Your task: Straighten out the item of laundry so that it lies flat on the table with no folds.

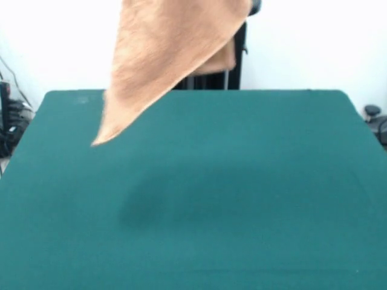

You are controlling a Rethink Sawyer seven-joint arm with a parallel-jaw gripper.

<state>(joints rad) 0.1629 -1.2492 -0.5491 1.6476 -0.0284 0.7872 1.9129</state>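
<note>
I see the hand towel (pixel 163 54) hanging in the air from 12 o'clock, its lowest corner pointing toward 10 o'clock above the green table (pixel 242 181). A faint shadow lies mid-table. The claw is closed, holding the towel

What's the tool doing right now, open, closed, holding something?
Tool: closed, holding the towel. The towel hangs in the air over the table.
</note>
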